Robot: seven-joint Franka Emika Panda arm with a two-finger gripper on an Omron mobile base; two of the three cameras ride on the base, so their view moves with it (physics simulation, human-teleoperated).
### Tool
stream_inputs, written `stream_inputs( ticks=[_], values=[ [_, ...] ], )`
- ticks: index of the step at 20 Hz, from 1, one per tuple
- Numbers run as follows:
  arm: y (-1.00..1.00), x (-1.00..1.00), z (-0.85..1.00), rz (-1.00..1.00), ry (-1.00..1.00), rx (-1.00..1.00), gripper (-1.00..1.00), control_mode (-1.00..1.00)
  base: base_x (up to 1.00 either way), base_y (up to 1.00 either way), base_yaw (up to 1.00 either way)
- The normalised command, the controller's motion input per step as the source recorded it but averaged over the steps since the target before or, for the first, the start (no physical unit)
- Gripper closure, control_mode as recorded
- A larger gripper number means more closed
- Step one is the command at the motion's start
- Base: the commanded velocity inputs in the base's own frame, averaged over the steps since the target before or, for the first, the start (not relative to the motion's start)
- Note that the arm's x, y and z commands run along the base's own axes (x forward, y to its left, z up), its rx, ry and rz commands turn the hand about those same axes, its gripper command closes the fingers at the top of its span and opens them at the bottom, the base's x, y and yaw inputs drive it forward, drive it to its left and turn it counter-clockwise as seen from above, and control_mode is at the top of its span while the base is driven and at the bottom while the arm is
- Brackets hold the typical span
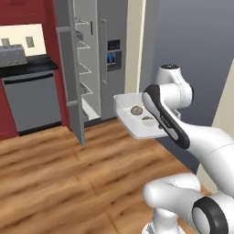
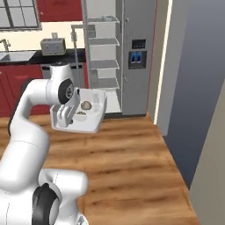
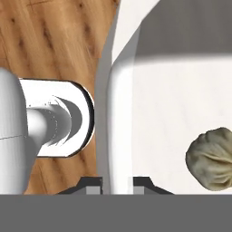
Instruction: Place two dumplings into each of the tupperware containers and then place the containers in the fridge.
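The pincer (image 3: pixel 117 183) is clenching the rim of the white container (image 3: pixel 181 104); in the hand view its two dark tips are sitting on either side of the container's side wall, one outside and one inside. The arm is holding this deep white tray (image 1: pixel 132 119) up in the air over the wooden floor (image 1: pixel 55 173), clear of any counter. Two dumplings are lying inside it. In the hand view one tan, wrinkled dumpling (image 3: pixel 212 158) is resting on the container's floor toward the right edge of the picture. From the left base view, one dumpling (image 1: pixel 136 110) is sitting near the middle of the tray and a second dumpling (image 1: pixel 147 119) is lying closer to the arm. The right base view is showing the same pair, one rounder dumpling (image 2: pixel 86 105) and the other dumpling (image 2: pixel 81 113) just beside the hand.

Beyond the tray, the fridge (image 1: pixel 114 55) is standing with its thick grey door (image 1: pixel 72 77) swung open, and the white shelves (image 2: pixel 103 63) inside are showing. The container is hanging in front of that opening, still well outside it. Farther left, a black counter (image 1: pixel 27 67) is carrying a toaster (image 1: pixel 13 55) against the red cabinets (image 1: pixel 5 114).
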Motion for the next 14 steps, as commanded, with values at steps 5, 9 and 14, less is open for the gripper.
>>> stream_inputs(
  ticks=[5, 9, 14],
  values=[
    [0.00, 0.00, 0.00, 0.00, 0.00, 0.00, 1.00, 1.00, 0.77, -0.69, 0.16],
    [0.00, 0.00, 0.00, 0.00, 0.00, 0.00, 1.00, 1.00, 0.93, -0.59, 0.19],
    [0.00, 0.00, 0.00, 0.00, 0.00, 0.00, 1.00, 1.00, 0.96, -0.64, 0.26]
  ],
)
